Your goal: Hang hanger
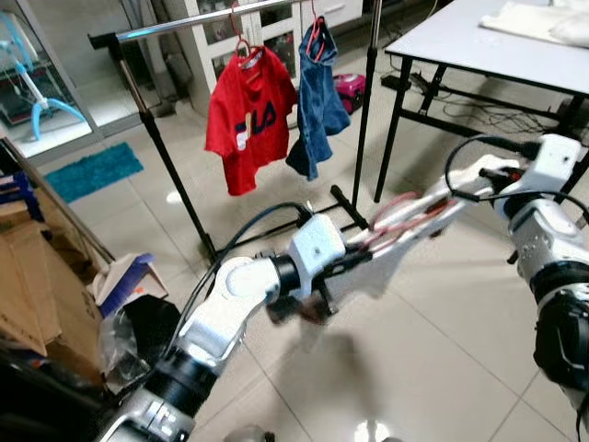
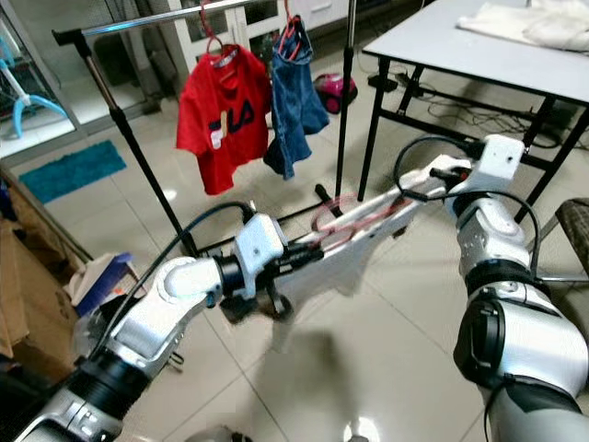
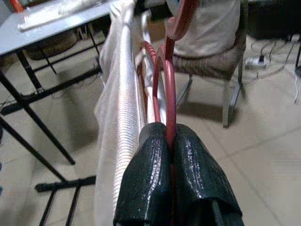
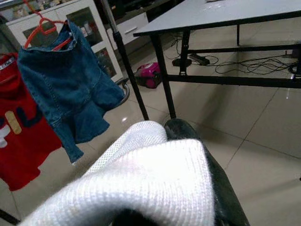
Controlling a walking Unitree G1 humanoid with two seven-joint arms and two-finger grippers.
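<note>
A red wire hanger (image 1: 401,208) carries a white knit garment (image 1: 382,267) and is held in mid-air in front of me, roughly level. My left gripper (image 3: 170,135) is shut on the hanger's wire near its hook, with the garment (image 3: 123,103) hanging alongside. My right gripper (image 1: 492,169) holds the garment's far end, and the white fabric (image 4: 155,179) lies over its black fingers (image 4: 181,129). Behind stands the clothes rack rail (image 1: 202,20), apart from the hanger, with a red shirt (image 1: 250,115) and a blue denim piece (image 1: 317,97) hanging on it.
A grey folding table (image 1: 479,46) stands at the back right, with cables on the floor under it. Cardboard boxes (image 1: 28,276) and a bag sit at my left. A teal mat (image 1: 92,170) and a pink object (image 1: 348,87) lie on the tiled floor.
</note>
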